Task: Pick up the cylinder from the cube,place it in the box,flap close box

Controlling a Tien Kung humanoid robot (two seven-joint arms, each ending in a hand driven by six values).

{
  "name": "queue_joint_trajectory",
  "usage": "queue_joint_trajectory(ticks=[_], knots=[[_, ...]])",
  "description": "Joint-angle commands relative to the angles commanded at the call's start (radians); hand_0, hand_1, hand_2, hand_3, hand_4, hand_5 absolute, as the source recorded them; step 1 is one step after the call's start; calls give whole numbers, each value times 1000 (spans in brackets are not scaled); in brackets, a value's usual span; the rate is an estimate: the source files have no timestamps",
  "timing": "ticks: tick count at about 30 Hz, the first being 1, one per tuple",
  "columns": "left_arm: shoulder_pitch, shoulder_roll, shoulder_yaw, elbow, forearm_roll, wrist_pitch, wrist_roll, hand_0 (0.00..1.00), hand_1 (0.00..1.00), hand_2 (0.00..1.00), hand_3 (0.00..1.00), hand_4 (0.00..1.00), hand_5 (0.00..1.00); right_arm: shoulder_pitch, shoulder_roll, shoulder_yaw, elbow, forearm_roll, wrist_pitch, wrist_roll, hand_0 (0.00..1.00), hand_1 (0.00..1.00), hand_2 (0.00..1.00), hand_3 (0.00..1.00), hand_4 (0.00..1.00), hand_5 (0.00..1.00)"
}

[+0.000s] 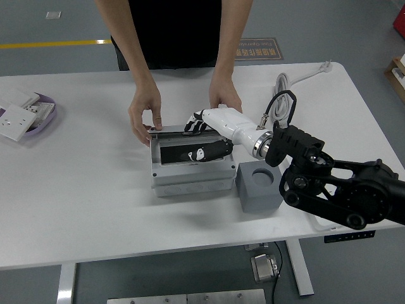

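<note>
The grey box [190,182] stands at the table's middle. Its clear-windowed lid [190,152] is partly lowered over it. My right hand [201,130], white with black fingers, pushes down the lid's free edge with bent fingers and holds nothing. The grey cube [259,188] stands right of the box, its round hole empty. The cylinder is not visible. A person at the far side holds the box's back left corner with one hand [145,114] and rests the other hand [224,98] behind my wrist.
A purple tray [45,121] with white socket parts sits at the far left. A grey cable [297,77] runs along the back right. My black right arm [342,190] covers the table's right part.
</note>
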Motion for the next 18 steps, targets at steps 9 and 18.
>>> queue_joint_trajectory(ticks=[9, 18], knots=[[-1, 3, -6, 0, 5, 5, 3, 629, 647, 625, 668, 722, 253, -35, -3, -28, 16, 20, -10, 9, 671, 620, 641, 685, 908, 557], [2, 3, 19, 3, -14, 5, 4, 629, 647, 625, 668, 722, 253, -98, -94, 157, 64, 15, -1, 11, 672, 625, 658, 697, 855, 571]])
